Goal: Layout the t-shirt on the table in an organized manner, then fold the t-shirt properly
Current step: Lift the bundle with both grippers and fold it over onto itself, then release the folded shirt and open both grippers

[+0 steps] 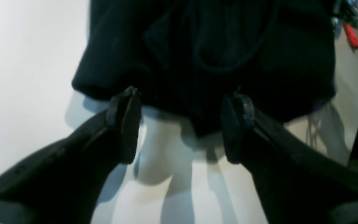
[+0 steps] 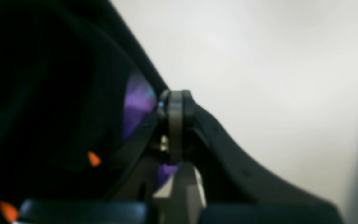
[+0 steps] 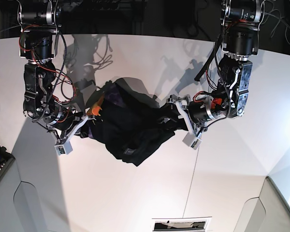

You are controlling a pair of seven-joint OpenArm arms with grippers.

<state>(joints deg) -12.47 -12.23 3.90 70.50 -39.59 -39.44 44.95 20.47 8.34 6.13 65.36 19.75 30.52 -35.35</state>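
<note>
Layout step: crumpled black soft-fabric t-shirt point(image 3: 128, 130) bunched on white smooth table point(image 3: 135, 193). Right gripper point(image 2: 174, 124) pinches shirt edge; left gripper point(image 1: 182, 124) spread at hem, must close next

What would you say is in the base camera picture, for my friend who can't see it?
A crumpled black t-shirt hangs bunched between two robot arms above a white table. The right hand is shut on one side of it, where orange and purple print shows; the left hand is at the other side, open.
</note>
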